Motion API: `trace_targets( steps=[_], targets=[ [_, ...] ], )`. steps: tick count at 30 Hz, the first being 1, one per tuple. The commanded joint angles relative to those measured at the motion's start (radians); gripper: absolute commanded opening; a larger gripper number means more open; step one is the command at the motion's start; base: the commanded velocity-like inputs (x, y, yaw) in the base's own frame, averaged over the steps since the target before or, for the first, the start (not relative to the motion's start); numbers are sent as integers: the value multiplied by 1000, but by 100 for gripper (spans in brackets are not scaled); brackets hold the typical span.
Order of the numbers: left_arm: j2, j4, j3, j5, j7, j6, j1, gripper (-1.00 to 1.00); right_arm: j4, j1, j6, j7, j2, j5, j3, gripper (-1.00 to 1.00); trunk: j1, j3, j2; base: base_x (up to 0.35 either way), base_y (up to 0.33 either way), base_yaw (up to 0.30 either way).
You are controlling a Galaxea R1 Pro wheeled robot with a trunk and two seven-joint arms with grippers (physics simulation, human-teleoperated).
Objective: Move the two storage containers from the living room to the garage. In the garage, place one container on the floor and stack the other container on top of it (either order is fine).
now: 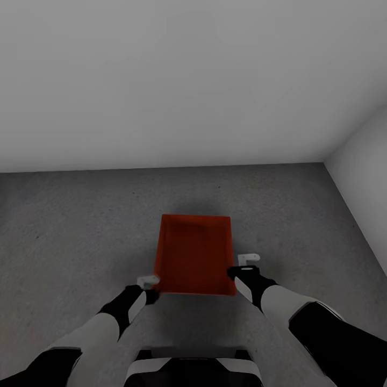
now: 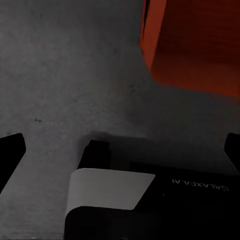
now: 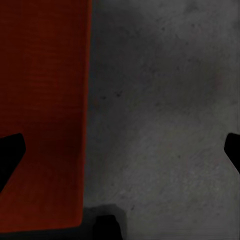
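One orange-red container (image 1: 195, 255) is in sight, a lidless bin lying on the grey concrete floor (image 1: 70, 226) of the garage, with nothing inside it; two arms reach toward it, one on each side. The left hand (image 1: 149, 280) sits just beside the container's near left corner, and the right hand (image 1: 248, 259) just beside its right wall near the near right corner; whether either touches the plastic cannot be told. In the left wrist view the container (image 2: 197, 45) lies ahead and apart from the two dark fingertips (image 2: 10, 150), which stand wide with bare floor between them, so that hand is released; in the right wrist view the fingertips (image 3: 10, 152) are spread as well, one of them over the container's wall (image 3: 42, 110) and the other over the floor (image 3: 165, 100). Two pale walls meet in a corner beyond the container.
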Motion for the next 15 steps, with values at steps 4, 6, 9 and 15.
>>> trace_targets(
  steps=[4, 6, 9, 15],
  targets=[
    [12, 15, 1, 56, 5, 4, 0, 100, -1, 0, 8, -5, 0, -6, 9, 100, 0, -1, -1, 0, 0, 0],
    [18, 20, 1, 72, 5, 3, 0, 100, -1, 0, 8, -4, 0, -6, 9, 100, 0, -1, -1, 0, 0, 0],
    [35, 35, 1, 85, 4, 3, 0, 100, -1, 0, 8, -5, 0, -6, 9, 100, 0, -1, -1, 0, 0, 0],
    [51, 52, 1, 88, 4, 3, 0, 100, -1, 0, 8, -8, 0, -6, 9, 100, 0, -1, -1, 0, 0, 0]
  ],
)
